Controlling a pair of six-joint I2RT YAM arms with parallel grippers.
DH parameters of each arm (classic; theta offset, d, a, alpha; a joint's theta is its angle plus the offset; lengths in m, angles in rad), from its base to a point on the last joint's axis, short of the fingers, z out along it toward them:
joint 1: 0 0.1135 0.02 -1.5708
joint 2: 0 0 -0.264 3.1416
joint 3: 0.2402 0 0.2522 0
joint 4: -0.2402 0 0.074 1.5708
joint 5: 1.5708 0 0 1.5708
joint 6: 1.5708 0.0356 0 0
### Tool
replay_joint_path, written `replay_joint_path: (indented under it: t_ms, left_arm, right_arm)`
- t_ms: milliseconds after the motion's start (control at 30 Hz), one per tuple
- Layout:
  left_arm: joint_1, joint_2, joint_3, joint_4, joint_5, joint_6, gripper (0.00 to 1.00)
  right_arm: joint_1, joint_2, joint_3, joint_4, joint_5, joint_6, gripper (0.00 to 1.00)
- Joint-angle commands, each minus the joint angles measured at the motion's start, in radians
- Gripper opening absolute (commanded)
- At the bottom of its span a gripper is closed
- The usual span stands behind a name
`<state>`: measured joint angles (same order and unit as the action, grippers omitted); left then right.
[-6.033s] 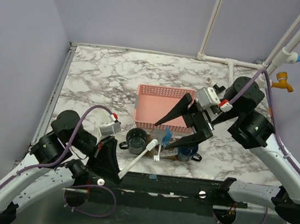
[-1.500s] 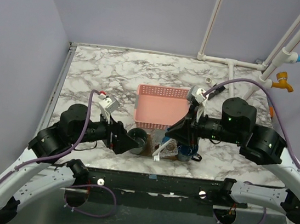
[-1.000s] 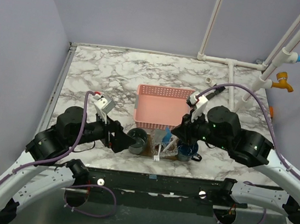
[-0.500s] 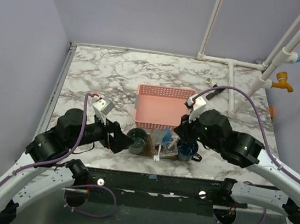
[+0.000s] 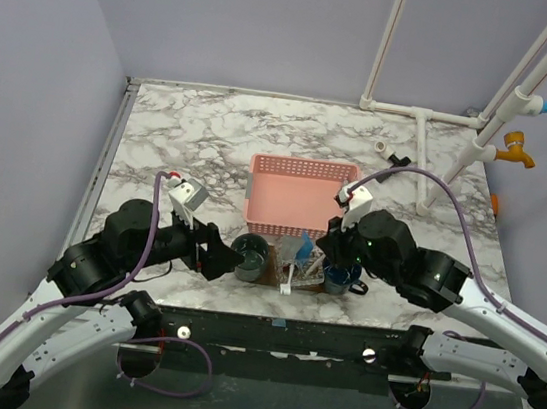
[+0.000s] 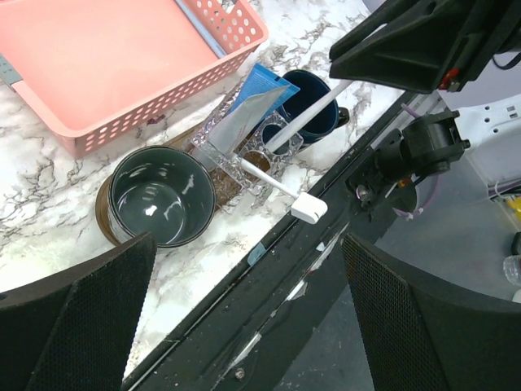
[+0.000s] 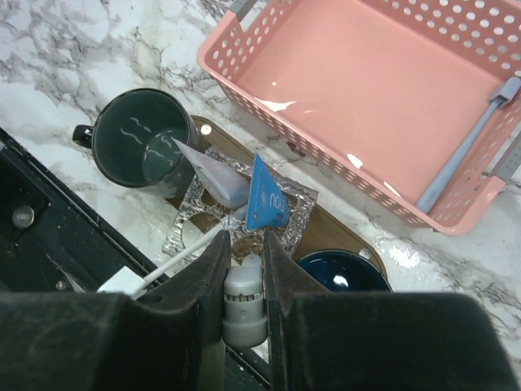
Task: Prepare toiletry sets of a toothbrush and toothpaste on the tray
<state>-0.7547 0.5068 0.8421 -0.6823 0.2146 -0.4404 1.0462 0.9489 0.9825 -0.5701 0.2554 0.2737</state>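
Our right gripper (image 7: 246,244) is clamped on a toothbrush (image 7: 244,303), whose length points down at the tray (image 7: 324,228) just beside the blue mug (image 7: 342,275); our left gripper (image 6: 248,244) gapes empty.

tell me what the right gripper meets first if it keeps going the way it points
Likely the clear holder on the tray; the right gripper aims at it, shut on a white-capped item. Depth is unclear.
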Motion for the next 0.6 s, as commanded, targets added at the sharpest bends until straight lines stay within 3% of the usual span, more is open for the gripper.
replay_joint_path:
  t_ms: [0,567]
  left_arm:
    - [0.005,-0.001,0.002,0.014,-0.018,0.0,0.95]
    - [0.004,0.014,0.0,0.018,-0.015,-0.009,0.95]
  right_arm:
    - [0.006,-0.048,-0.082,0.098,0.03,0.021,0.0]
    - [0.006,-0.173,-0.33,0.355,0.147,0.132,0.0]
